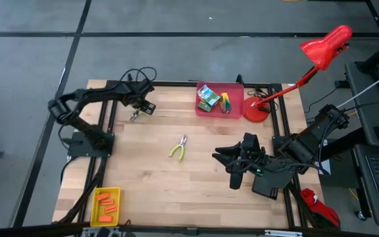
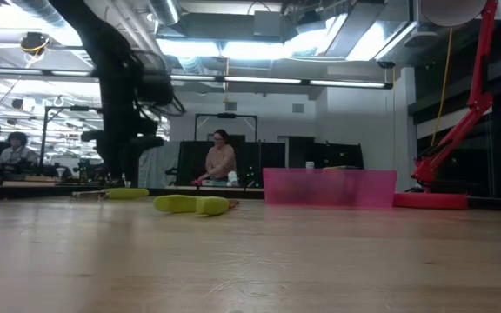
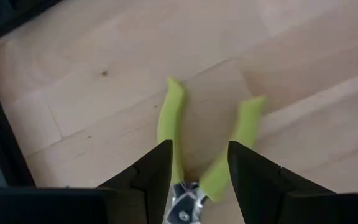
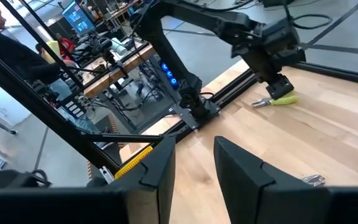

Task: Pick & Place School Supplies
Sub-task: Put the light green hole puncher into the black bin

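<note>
From above, my left claw (image 1: 137,113) sits near the table's (image 1: 196,191) far left edge over one pliers (image 1: 134,116), mostly hidden under it; a second pliers (image 1: 179,147) lies free mid-table. The red bin (image 1: 237,92) at the far edge holds crayon boxes (image 1: 207,97) and something yellow-green I can't identify. The yellow bin (image 1: 106,192) at the near left corner holds orange sticks (image 1: 108,209). My right claw (image 1: 237,164) waits on the right side, holding nothing. At table level, both pliers show as low yellow-green shapes, the nearer (image 2: 193,204) and the farther (image 2: 124,194), with my left arm rising above as a dark column; its fingers are not distinguishable there. My left wrist shows my fingers (image 3: 157,177) parted, straddling the pliers (image 3: 173,127) at the pivot, the jaws cut off; I can't tell whether I touch it. My right wrist shows its fingers (image 4: 160,168) apart, empty, and the left claw (image 4: 277,84) just above the pliers (image 4: 278,99).
</note>
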You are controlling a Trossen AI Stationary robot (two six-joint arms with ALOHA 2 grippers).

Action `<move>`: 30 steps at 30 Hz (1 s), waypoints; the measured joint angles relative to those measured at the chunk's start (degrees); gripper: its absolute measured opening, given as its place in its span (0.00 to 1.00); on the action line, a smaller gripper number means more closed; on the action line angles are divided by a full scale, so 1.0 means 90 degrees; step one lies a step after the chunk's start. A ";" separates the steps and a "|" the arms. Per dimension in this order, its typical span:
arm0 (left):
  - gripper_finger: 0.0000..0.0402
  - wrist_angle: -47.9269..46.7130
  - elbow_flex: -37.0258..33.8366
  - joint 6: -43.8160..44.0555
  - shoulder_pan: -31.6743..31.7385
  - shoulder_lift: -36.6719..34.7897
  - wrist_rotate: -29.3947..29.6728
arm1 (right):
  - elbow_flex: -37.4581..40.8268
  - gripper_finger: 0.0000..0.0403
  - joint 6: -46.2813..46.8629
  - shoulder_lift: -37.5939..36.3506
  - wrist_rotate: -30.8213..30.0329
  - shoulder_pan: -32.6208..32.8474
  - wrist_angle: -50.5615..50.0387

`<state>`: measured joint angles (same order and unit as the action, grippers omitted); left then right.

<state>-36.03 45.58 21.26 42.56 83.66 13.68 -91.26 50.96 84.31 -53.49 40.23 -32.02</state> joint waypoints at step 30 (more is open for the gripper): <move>0.10 0.0599 -0.0007 0.0056 0.0404 0.0786 -0.1039 | 0.0000 0.28 0.0280 0.0005 0.0235 0.0035 0.0037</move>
<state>-30.63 45.52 21.77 46.20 90.73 4.34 -91.26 53.48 84.36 -51.38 40.54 -31.68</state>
